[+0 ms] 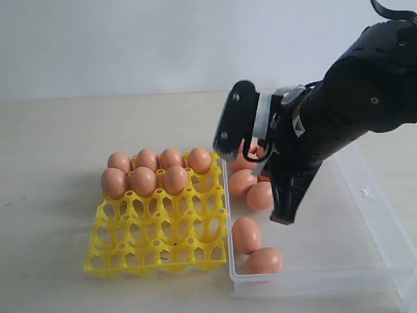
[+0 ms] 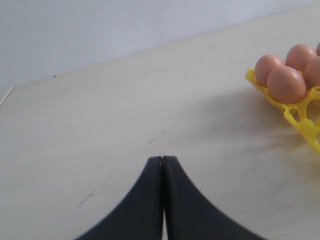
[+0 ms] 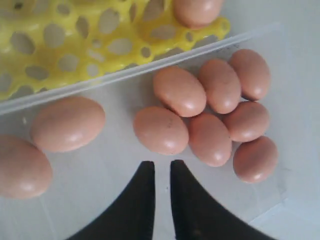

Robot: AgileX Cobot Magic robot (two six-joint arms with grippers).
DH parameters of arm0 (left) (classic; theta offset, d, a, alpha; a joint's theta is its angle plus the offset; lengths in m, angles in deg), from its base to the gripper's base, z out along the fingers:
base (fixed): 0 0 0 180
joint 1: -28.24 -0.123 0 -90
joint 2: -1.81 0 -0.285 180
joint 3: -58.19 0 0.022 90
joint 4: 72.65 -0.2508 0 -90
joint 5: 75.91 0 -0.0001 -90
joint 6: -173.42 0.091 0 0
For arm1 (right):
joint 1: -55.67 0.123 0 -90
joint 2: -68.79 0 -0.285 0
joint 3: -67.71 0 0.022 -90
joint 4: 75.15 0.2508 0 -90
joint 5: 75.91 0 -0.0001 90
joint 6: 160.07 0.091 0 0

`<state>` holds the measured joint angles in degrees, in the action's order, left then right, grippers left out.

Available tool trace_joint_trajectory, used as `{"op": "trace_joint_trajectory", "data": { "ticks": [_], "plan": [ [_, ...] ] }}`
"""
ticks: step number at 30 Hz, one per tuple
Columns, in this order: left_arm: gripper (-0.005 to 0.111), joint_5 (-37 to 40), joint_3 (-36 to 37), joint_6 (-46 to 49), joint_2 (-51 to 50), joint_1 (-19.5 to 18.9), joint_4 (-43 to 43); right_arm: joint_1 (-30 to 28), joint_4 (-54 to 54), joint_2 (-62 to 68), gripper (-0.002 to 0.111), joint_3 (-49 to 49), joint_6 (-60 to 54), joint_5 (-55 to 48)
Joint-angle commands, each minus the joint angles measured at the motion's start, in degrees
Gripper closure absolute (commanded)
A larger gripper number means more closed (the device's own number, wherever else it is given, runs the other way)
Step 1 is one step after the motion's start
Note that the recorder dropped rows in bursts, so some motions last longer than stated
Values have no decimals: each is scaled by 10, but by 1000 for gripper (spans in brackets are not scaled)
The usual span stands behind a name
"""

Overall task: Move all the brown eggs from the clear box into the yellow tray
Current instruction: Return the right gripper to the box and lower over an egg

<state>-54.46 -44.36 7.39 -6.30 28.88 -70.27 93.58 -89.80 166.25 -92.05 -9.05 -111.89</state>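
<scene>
Now the clear box (image 1: 339,251) lies just beside the yellow tray (image 1: 156,242). The right gripper (image 3: 162,169) hovers over the box near the tray, its jaws narrow and empty. The left gripper (image 2: 163,161), off the tray's other side, is pressed closed. Nine brown eggs (image 3: 179,91) lie in the box and seven sit along one tray edge.

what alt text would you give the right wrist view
Nine brown eggs lie loose in the clear box, seven clustered, two apart. The right gripper hangs above them, jaws barely apart and empty; the yellow tray beside holds one visible egg.

no legible txt, arm sticker (image 1: 298,126) unreadable
</scene>
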Motion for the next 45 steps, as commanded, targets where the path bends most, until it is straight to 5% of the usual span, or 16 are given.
{"op": "trace_joint_trajectory", "data": {
  "ticks": [1,9,29,33,36,41,44,45],
  "plan": [
    [107,-6,-2,-4,3,0,5,0,22,21,77,1,-184,-16],
    [107,-6,-2,-4,3,0,5,-23,18,67,49,1,-305,17],
    [107,-6,-2,-4,3,0,5,-43,8,182,50,0,-365,116],
    [107,-6,-2,-4,3,0,5,-46,8,192,68,0,-364,144],
    [107,-6,-2,-4,3,0,5,-48,9,189,108,0,-356,139],
    [107,-6,-2,-4,3,0,5,-48,11,132,108,0,-324,147],
    [107,-6,-2,-4,3,0,5,-48,54,58,108,0,-126,137],
    [107,-6,-2,-4,3,0,5,-48,70,29,108,0,16,118]
  ]
}}
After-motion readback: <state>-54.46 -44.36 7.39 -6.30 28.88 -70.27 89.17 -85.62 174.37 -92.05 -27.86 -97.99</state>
